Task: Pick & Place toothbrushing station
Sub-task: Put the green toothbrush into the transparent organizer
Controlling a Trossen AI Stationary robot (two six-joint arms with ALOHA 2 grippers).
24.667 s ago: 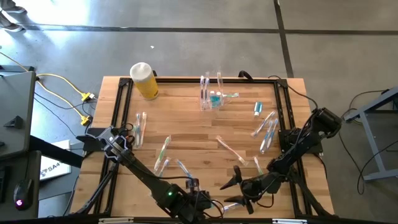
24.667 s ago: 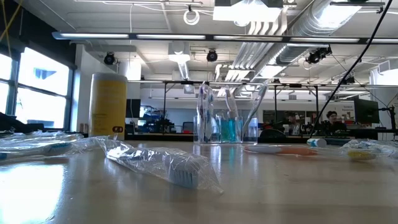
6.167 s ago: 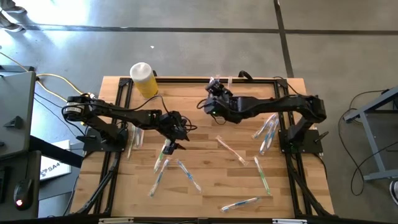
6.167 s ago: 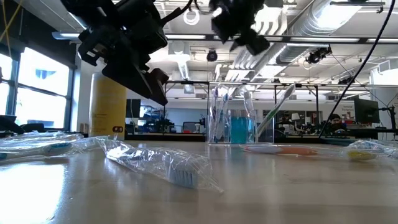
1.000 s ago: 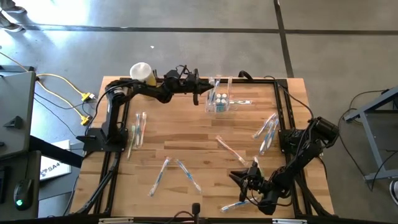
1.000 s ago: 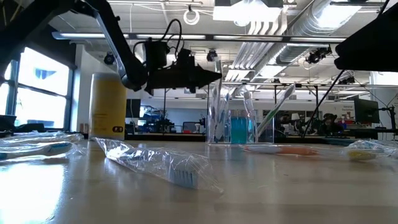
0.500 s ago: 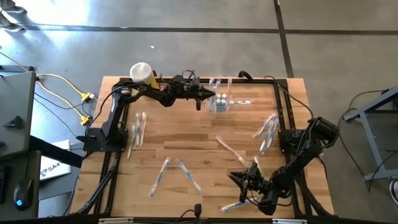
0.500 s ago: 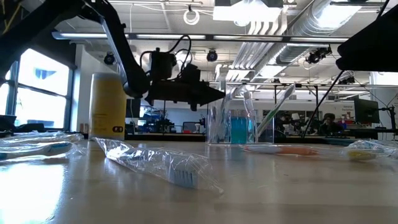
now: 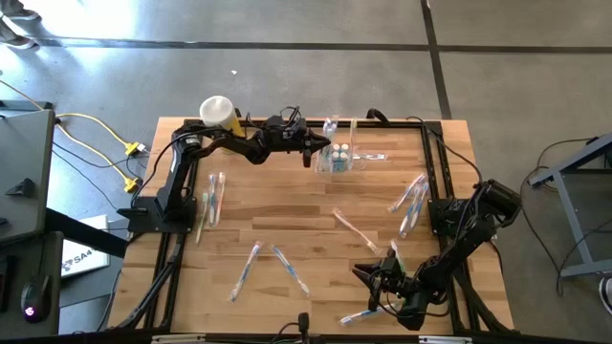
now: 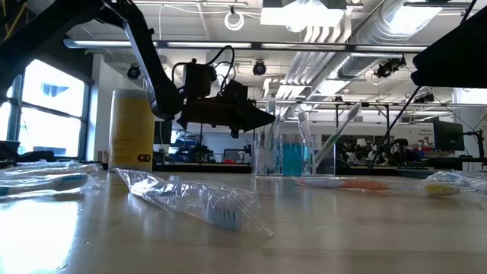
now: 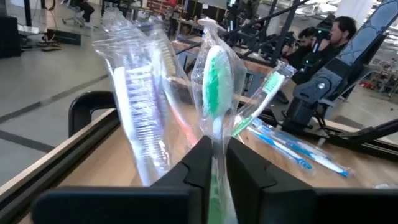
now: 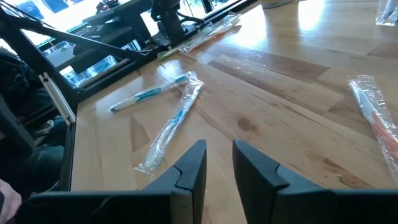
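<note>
A small clear cup (image 9: 340,159) stands at the table's far middle and holds several wrapped toothbrushes and teal tubes; in the low view the cup (image 10: 283,157) shows them upright. My left gripper (image 9: 320,148) is level at the cup's left rim, shut on a wrapped green toothbrush (image 11: 214,81). Other wrapped brushes (image 11: 140,93) stand beside it. My right gripper (image 9: 367,275) waits nearly shut near the front right, with nothing between its fingers (image 12: 193,165). My left gripper pinches the green toothbrush's wrapped handle (image 11: 216,155) between its two fingers. The fingers come level from the table's left and lie across the brush. The brush stands upright, head above the fingers. Its lower end is hidden behind the fingers.
A yellow cylinder with a white top (image 9: 220,118) stands at the far left. Wrapped toothbrushes lie scattered: at the left (image 9: 215,196), in front (image 9: 247,268) (image 9: 290,269), in the middle (image 9: 354,229), at the right (image 9: 409,203). A black frame (image 9: 186,162) borders the table.
My left gripper has sunk and gone a little toward the cup, carrying the green toothbrush down with it, and has rolled slightly. For the last half second it has kept still.
</note>
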